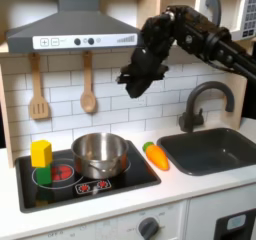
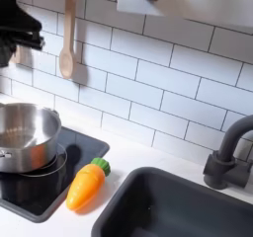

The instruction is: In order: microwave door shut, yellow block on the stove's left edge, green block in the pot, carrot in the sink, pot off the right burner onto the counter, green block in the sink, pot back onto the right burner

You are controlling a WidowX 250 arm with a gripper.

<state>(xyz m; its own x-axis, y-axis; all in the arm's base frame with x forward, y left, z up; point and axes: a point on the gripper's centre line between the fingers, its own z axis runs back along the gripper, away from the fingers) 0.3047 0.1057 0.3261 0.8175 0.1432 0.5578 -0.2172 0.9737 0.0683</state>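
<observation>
Gripper high at centre in the first exterior view, fingers nearly shut, empty, shiny steel pot, smooth plastic carrot

A toy carrot lies at the stove's four o'clock corner, the steel pot at ten o'clock of it, the sink at three.

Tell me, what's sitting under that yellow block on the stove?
The yellow block rests on a green block, at the first exterior view's left of the pot. The green block's underside, against the stove, is hidden.
</observation>
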